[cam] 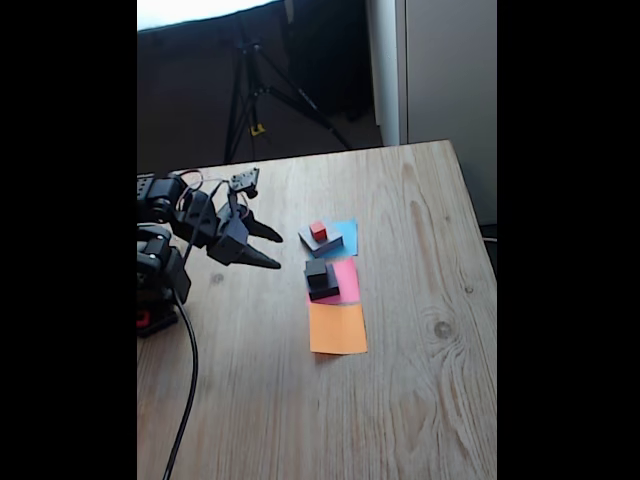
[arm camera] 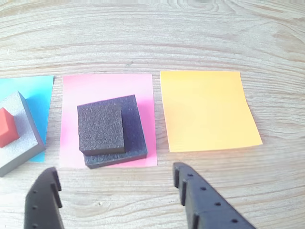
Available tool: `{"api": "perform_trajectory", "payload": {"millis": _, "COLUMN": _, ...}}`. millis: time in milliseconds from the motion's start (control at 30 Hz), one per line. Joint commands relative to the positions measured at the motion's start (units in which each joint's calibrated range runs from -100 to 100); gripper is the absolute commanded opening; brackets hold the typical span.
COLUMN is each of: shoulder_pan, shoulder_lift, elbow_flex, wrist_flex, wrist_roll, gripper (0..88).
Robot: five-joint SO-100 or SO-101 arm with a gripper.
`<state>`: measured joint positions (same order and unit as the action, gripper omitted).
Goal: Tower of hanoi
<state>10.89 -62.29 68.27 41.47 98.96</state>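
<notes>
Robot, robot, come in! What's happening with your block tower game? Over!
Gripper open, holding nothing, hovering short of the pink paper square. Two dark foam blocks stacked there. Small red cube on grey block, blue paper. Orange paper square bare.

- Pink paper square [arm camera: 107,88] is lying on the wooden table [arm camera: 152,33], carrying two stacked dark blocks: smaller block [arm camera: 101,128] is sitting on larger block [arm camera: 131,138].
- Orange paper square [arm camera: 207,109] is lying bare at right.
- Red cube [arm camera: 7,126] is resting on grey block [arm camera: 21,143] over blue paper square [arm camera: 35,93].
- Gripper [arm camera: 114,183] is hovering with fingers spread apart.
</notes>
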Motion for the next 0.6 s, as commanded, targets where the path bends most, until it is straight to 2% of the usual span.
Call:
{"api": "perform_trajectory", "payload": {"millis": 0, "shoulder_pan": 0.3, "shoulder_lift": 1.8, "elbow_flex": 5.6, "wrist_flex": -14.1, "wrist_roll": -2.0, "gripper": 31.9}}
{"api": "perform_trajectory", "payload": {"millis": 67, "shoulder_pan": 0.3, "shoulder_lift": 4.2, "elbow_flex": 7.8, "wrist_flex": -20.2, "wrist_roll": -4.5, "gripper": 32.2}}
{"api": "perform_trajectory", "payload": {"millis": 167, "shoulder_pan": 0.1, "shoulder_lift": 7.7, "elbow_flex": 9.4, "wrist_flex": -26.0, "wrist_roll": -5.6, "gripper": 32.7}}
{"api": "perform_trajectory", "payload": {"millis": 567, "shoulder_pan": -1.6, "shoulder_lift": 19.7, "elbow_flex": 15.9, "wrist_flex": -49.7, "wrist_roll": -4.1, "gripper": 33.4}}
